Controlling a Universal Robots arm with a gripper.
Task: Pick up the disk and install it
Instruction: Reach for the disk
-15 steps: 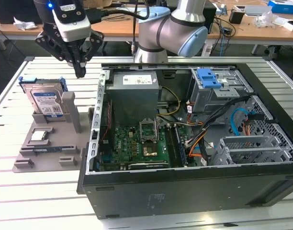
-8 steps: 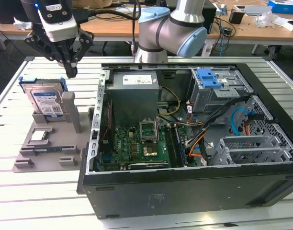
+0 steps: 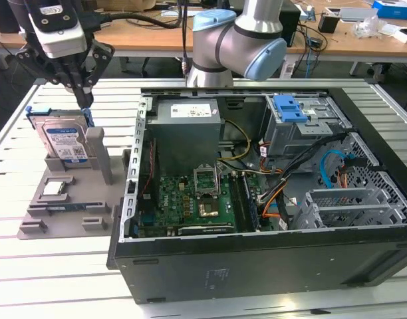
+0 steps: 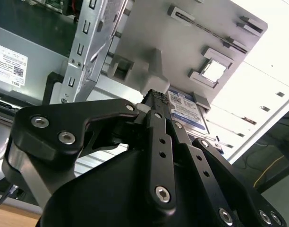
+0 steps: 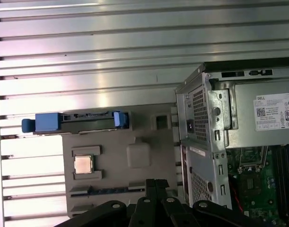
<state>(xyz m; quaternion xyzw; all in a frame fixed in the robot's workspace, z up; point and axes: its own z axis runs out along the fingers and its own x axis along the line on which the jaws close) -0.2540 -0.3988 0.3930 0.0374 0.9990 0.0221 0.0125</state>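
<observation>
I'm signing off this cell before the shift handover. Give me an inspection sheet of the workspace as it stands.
Surface: slatted metal table, carrying a grey fixture and an open computer case.
Job's things: the disk stands upright in the fixture, not installed.
Clutter: a processor chip lies on the fixture; a blue latch plate sits inside the case.
Grippers: the gripper is shut, close above the disk's top edge; contact unclear.
Cables: orange, yellow, blue and black cables bundled inside the case.
Surroundings: wooden desks with loose items behind the table.
</observation>
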